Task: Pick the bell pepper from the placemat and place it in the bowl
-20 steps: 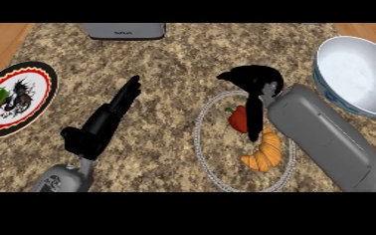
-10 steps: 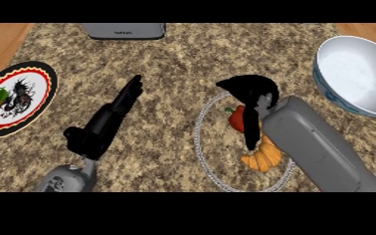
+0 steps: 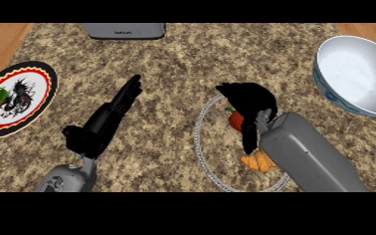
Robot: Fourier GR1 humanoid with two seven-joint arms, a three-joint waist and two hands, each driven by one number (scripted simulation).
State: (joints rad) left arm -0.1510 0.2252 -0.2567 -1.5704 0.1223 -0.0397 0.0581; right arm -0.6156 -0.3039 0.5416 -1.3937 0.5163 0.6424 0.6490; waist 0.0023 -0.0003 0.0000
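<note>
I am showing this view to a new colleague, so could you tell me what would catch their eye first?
Probably the right hand, curled down over the red pepper on the round placemat at centre right, with an orange item just below it. Next, the white bowl at the right edge, and the patterned plate at the left edge. The left hand lies open, fingers straight, left of centre.

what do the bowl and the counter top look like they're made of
The bowl looks like glazed ceramic: a smooth white inside, a pale blue-grey outer wall and a soft sheen near the rim, though enamel or plastic cannot be ruled out. The counter top looks like polished granite or a stone-look laminate: a dense speckle of brown, tan and dark flecks all over.
</note>
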